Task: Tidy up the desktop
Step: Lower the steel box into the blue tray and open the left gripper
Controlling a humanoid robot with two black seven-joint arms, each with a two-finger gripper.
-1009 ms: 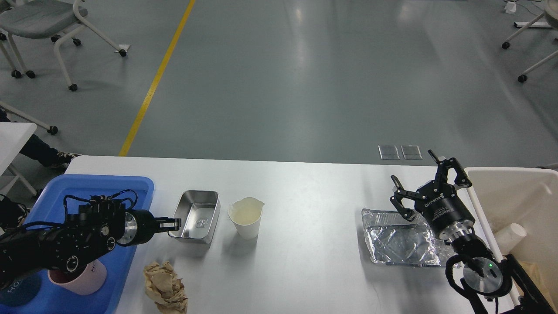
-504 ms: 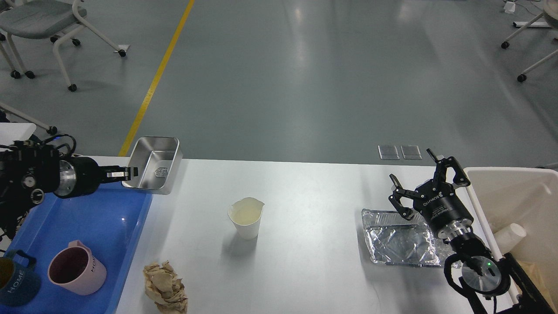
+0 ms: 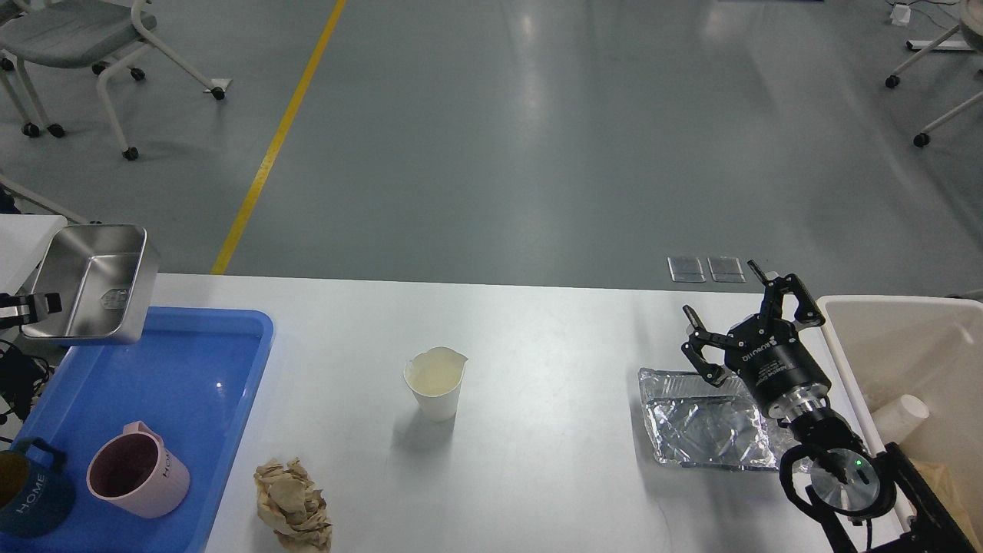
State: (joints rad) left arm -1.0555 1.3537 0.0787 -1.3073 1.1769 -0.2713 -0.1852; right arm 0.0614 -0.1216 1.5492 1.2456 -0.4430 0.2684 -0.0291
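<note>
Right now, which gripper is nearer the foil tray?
Right. The right gripper hovers open high above the foil tray; the left gripper holds the steel container far off above the blue tray.

The desktop [image 3: 537, 338] is white, smooth, wide, level, with rounded corners.

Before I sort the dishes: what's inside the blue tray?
In the blue tray: a pink mug and a dark blue mug, partly cut off. The held steel container hides the tray's far-left corner.
</note>
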